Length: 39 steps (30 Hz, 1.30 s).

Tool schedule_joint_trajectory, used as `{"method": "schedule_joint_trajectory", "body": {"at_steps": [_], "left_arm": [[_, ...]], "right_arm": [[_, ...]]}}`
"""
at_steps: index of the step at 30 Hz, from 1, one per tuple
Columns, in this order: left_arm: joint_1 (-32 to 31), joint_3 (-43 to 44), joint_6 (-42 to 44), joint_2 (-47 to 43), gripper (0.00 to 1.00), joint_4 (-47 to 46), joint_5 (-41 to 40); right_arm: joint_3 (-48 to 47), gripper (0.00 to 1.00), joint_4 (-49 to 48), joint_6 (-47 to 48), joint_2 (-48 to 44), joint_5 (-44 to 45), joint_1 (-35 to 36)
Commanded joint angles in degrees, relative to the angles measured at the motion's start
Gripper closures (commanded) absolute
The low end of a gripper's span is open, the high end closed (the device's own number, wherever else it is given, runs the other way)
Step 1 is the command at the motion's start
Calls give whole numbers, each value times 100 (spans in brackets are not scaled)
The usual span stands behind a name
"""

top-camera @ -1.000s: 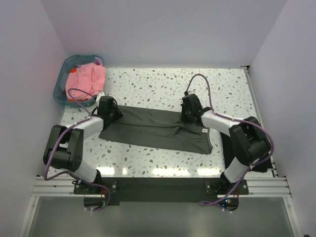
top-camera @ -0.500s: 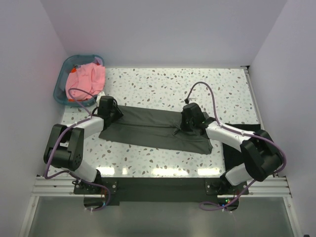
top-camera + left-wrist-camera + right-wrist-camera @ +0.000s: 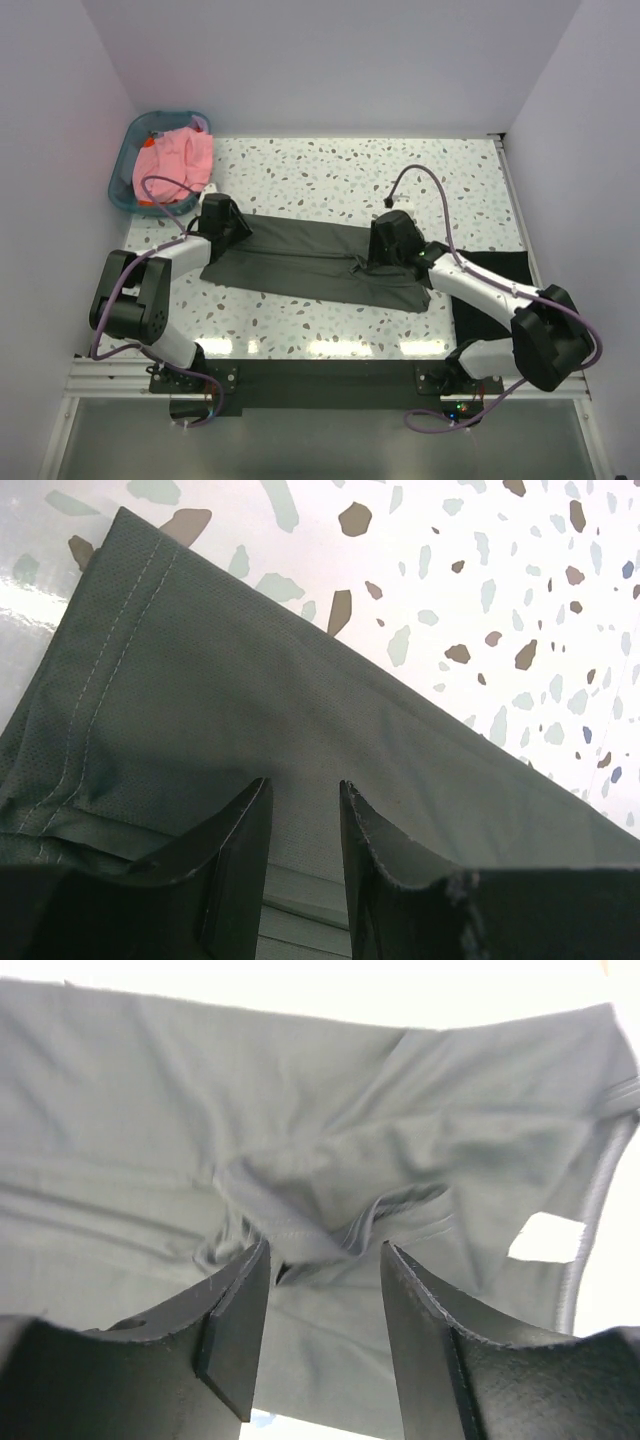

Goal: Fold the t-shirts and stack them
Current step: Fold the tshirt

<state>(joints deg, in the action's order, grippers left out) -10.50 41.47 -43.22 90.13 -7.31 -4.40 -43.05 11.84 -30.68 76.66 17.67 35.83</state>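
The olive-grey t-shirt (image 3: 320, 262) lies spread across the table (image 3: 330, 170), all 2 sets of jaws parted and holding nothing, left gripper (image 3: 303, 850) near its hem, right gripper (image 3: 318, 1320) over a bunched ridge that could drag crooked if pinched unevenly.

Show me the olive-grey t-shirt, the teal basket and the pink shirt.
olive-grey t-shirt (image 3: 300, 262), top view, cloth's middle
teal basket (image 3: 122, 162), top view, left rim
pink shirt (image 3: 175, 160), top view, heap's middle

olive-grey t-shirt (image 3: 300, 262); pink shirt (image 3: 176, 158); teal basket (image 3: 121, 172); speckled table (image 3: 310, 168).
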Motion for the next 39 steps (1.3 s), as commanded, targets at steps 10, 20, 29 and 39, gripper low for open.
{"method": "schedule_joint_trajectory", "body": {"at_steps": [10,20,29,39], "left_arm": [[-31,62,200,-241,62,-350,212],[-31,71,235,-259,62,-332,212],[-31,63,218,-206,62,-350,229],[-31,63,200,-180,62,-359,230]], "right_arm": [[-977,49,364,176,1245,633,-692],[-758,63,302,97,1281,395,-692],[-433,92,319,132,825,61,-692],[68,100,442,62,-132,-308,-683]]}}
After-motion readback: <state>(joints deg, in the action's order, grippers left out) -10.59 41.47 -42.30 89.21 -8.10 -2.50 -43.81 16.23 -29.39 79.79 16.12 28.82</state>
